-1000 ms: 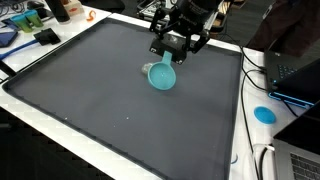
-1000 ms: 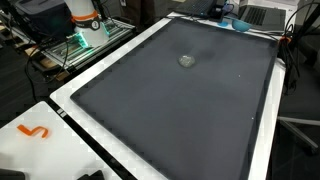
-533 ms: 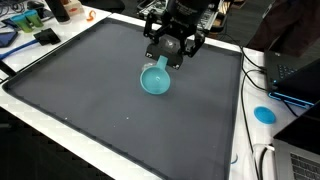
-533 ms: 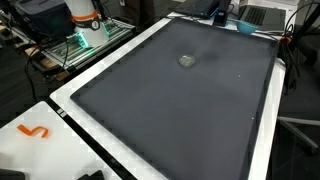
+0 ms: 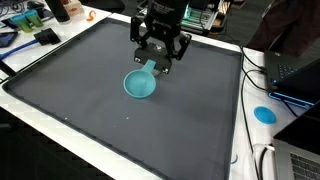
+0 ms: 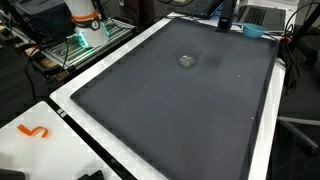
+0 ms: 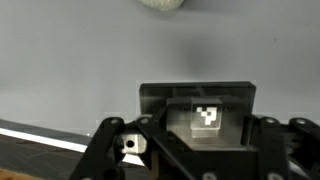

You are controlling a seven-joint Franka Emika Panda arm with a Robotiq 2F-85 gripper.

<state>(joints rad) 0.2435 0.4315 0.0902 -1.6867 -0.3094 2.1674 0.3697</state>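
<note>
Teal scoop (image 5: pixel 140 85)
Round bowl hangs low over the mat (image 5: pixel 80 95), its handle slanting up into the gripper (image 5: pixel 152 66).

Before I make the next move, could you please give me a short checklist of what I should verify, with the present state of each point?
1. Grip: the handle of the teal cup sits between the fingers of the gripper: ok.
2. The cup looks empty inside: ok.
3. Cup lifted clear of the dark mat: cannot tell.
4. The small grey round thing lies on the mat, apart from the cup: ok.
5. Wrist view confirms the grip: not ok, the cup is out of its frame.
6. The laptop is off the mat, away from the gripper: ok.
</note>
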